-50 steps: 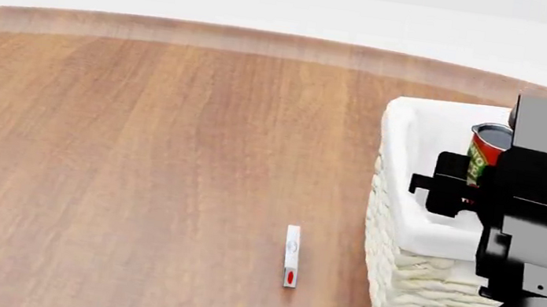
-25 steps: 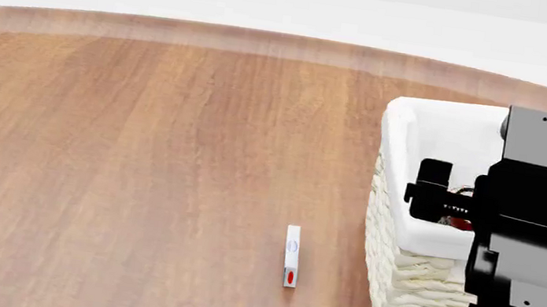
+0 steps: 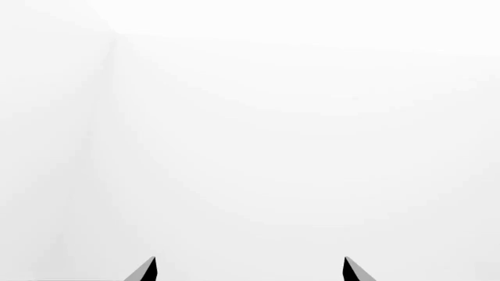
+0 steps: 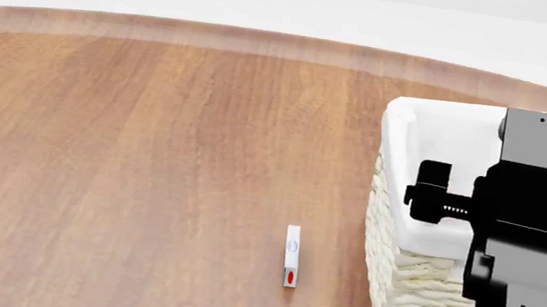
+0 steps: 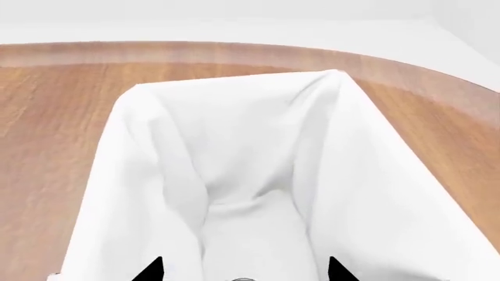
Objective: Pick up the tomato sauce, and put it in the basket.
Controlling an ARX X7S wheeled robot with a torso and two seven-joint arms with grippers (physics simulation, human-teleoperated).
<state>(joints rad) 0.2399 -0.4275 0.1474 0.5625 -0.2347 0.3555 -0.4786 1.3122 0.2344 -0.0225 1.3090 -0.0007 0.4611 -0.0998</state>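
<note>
Hiding the basket's inside, the right arm's fingers spread wide, empty.

A round wooden surface with a paler band along its curved far edge is seen in the head view. Two things are carried directly on it. A cream woven basket with a white cloth liner folded over its rim is set at the right side. A small, narrow white object with a red mark at its near end lies to the left of the basket, apart from it.
</note>
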